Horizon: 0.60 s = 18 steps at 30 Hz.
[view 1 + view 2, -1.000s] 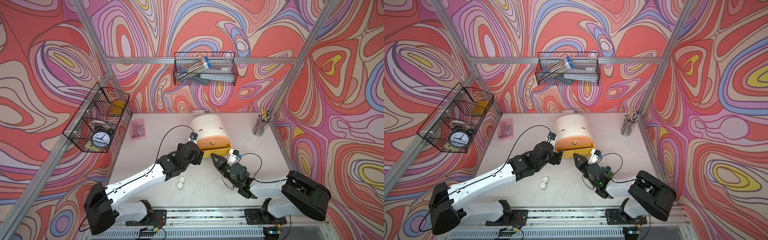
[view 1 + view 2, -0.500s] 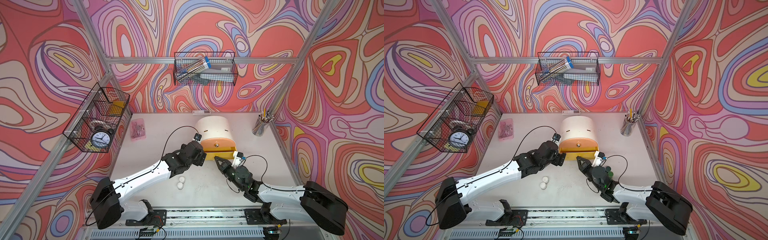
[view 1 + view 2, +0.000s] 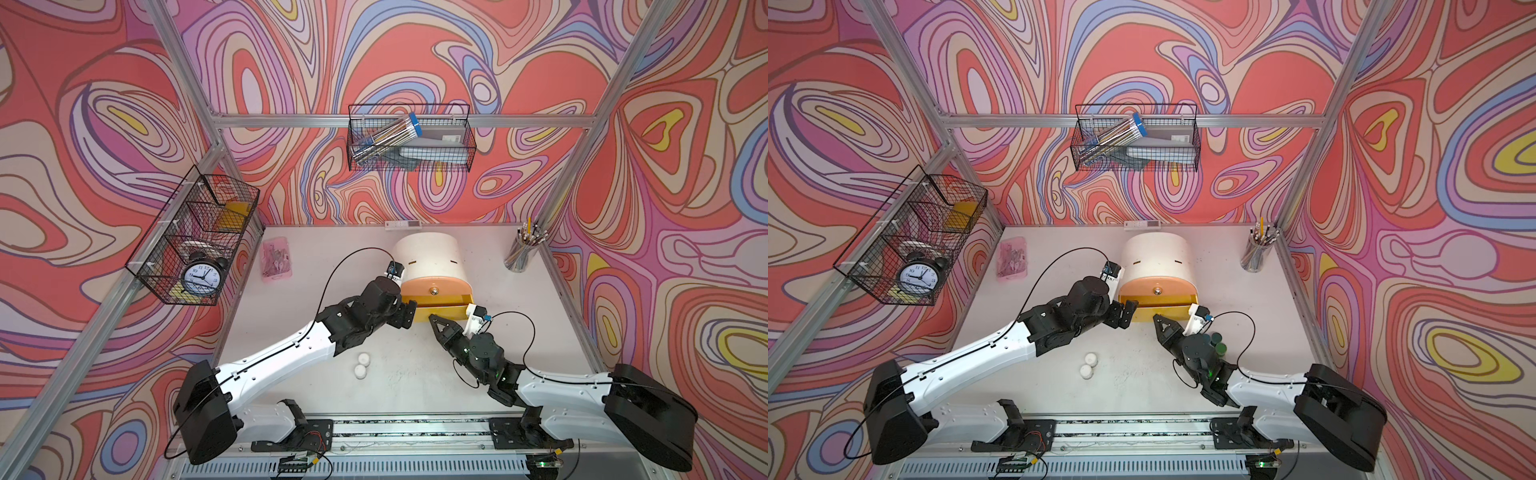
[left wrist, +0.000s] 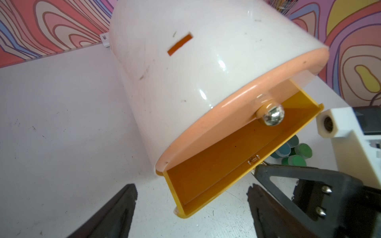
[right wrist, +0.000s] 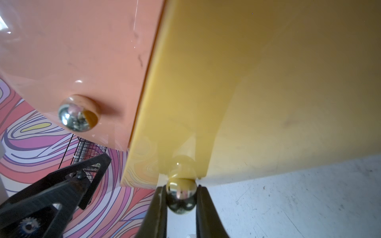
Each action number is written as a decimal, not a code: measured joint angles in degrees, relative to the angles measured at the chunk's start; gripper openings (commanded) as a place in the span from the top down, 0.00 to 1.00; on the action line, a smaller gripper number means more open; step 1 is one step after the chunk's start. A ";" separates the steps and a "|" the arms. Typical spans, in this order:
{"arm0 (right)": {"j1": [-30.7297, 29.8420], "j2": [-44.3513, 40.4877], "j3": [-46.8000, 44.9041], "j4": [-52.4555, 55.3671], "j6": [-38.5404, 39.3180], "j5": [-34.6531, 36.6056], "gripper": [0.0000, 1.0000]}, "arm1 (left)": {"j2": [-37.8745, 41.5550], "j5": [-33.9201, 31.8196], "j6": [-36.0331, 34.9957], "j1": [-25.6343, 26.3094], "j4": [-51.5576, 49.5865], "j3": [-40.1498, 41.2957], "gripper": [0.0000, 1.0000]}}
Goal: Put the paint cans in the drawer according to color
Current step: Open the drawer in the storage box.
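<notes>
Top views: one stereo head, high up, looking down and back; both take in the whole table (image 3: 548, 299), near-identical. Left wrist cam: close, chest (image 4: 195, 61) and open yellow drawer (image 4: 216, 164) just past the left gripper (image 4: 191, 188) fingertips. Right wrist cam: tighter, probably angled upward, knob (image 5: 181, 201) between right gripper (image 5: 181, 189) fingers. Both wrist views share peach front (image 4: 226, 119) and yellow drawer.

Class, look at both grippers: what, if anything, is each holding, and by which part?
The right gripper holds the yellow drawer by its round metal knob, jaws shut on it. The left gripper, jaws open, holds nothing.
</notes>
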State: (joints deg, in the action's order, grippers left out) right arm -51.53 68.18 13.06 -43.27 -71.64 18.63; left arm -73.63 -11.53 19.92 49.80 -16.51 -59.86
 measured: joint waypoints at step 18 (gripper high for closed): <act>-0.04 -2.25 0.00 2.89 1.09 -1.46 0.87 | -9.01 -7.76 -1.77 0.20 2.73 -5.60 0.09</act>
State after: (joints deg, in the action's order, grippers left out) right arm -51.57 65.93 13.06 -40.38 -70.54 17.17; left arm -82.63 -19.29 18.15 50.00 -13.78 -65.45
